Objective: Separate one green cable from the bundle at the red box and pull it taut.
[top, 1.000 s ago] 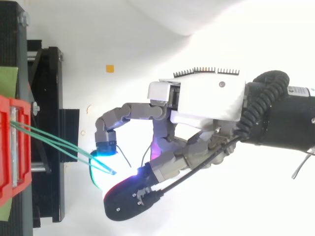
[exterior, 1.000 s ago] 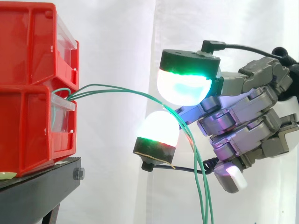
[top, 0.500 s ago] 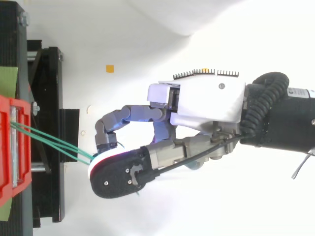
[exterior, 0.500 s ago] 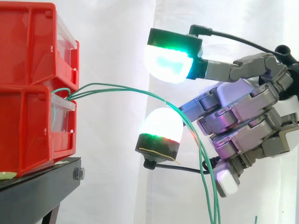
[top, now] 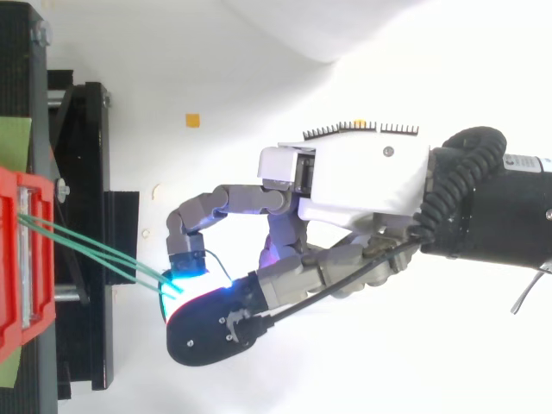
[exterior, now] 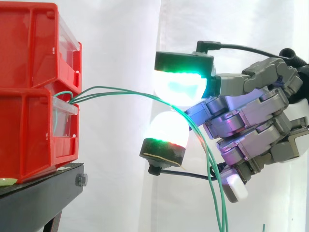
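A bundle of thin green cables (exterior: 125, 92) leaves the gap between two stacked red bins (exterior: 29, 130) and arcs right. It then drops steeply past the hand (exterior: 256, 130) to the bottom edge. The hand reaches in from the right with curled fingers. An upper pad (exterior: 181, 87) glows green and white just above a lower white pad (exterior: 166, 131). The cables run through the narrow gap between them and look pinched there. From above, the cables (top: 86, 246) stretch from the red bin (top: 17, 259) to the hand (top: 362, 181) and vanish under a black-backed fingertip (top: 207, 332).
The bins sit on a black stand (exterior: 38, 198) at the left, seen from above as a black frame (top: 86, 172). A white curtain hangs behind. A small orange square (top: 192, 120) lies on the white floor. Green tape (top: 13, 142) marks the stand's top.
Half a second ago the upper pad was raised well clear of the lower one. It has come back down onto the cables, closing the gap. The cables' arc is unchanged.
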### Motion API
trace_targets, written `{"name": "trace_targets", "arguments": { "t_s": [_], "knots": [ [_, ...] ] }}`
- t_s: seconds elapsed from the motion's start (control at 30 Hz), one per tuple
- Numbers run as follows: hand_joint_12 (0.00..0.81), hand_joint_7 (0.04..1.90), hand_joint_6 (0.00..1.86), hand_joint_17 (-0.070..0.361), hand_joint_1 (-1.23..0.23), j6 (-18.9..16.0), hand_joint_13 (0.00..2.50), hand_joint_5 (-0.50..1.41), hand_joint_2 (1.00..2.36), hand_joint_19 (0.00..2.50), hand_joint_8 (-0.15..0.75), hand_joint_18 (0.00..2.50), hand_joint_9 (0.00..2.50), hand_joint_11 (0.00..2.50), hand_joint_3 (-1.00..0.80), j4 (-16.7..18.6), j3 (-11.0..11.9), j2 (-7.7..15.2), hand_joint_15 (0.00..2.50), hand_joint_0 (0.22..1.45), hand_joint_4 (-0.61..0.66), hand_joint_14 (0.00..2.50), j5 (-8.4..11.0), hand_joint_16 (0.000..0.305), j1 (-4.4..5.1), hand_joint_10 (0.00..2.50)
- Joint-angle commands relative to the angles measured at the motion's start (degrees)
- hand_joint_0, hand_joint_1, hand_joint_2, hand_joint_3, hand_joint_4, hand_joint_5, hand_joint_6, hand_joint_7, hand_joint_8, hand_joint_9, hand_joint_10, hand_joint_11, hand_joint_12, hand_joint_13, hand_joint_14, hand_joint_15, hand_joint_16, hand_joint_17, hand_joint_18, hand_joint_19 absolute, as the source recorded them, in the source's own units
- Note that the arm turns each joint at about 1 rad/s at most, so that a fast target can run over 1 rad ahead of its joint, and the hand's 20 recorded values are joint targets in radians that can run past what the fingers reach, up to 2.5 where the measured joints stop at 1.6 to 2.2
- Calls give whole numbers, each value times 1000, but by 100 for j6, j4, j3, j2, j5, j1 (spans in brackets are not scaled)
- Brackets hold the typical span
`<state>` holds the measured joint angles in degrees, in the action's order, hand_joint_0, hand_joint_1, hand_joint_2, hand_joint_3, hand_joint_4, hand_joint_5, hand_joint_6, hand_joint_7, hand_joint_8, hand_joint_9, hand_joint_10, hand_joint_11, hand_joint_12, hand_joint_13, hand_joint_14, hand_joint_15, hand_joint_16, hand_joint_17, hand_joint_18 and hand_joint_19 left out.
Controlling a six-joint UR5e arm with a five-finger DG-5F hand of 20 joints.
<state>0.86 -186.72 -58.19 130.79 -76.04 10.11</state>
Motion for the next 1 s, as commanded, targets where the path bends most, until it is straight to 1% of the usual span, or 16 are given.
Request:
{"name": "trace_targets", "arguments": {
  "t_s": [0.0,0.23,0.47,0.77,0.8,0.9,0.97],
  "knots": [
    [239,1311,503,117,-645,-24,1375,138,1013,410,122,1045,2338,1617,-366,4,0,-1,942,746,91,2500,1,52,0,1528],
    [240,1318,503,118,-673,-86,1376,138,1018,385,112,1019,2354,1622,-307,-4,0,-1,940,755,81,2500,-7,52,0,1483],
    [243,1339,503,118,-716,-148,1384,140,1022,417,129,1042,2368,1634,-205,-4,0,-1,928,735,43,2500,-7,52,0,1445],
    [237,1361,503,118,-748,-191,1386,140,1022,438,139,1059,2369,1636,-167,-13,36,-18,931,722,23,2500,-78,53,0,1444],
    [245,1373,503,118,-754,-174,1389,140,1023,440,130,1063,2368,1634,-167,-22,44,-36,935,720,22,2500,-69,53,-9,1444],
    [245,1387,503,120,-773,-156,1390,139,1022,456,139,1071,2366,1669,-158,-48,71,-36,956,714,24,2500,-51,53,0,1434],
    [249,1406,502,124,-815,-156,1402,140,1021,456,143,1100,2373,1686,-147,-119,97,-36,946,695,41,2500,-51,55,0,1409]
  ]
}}
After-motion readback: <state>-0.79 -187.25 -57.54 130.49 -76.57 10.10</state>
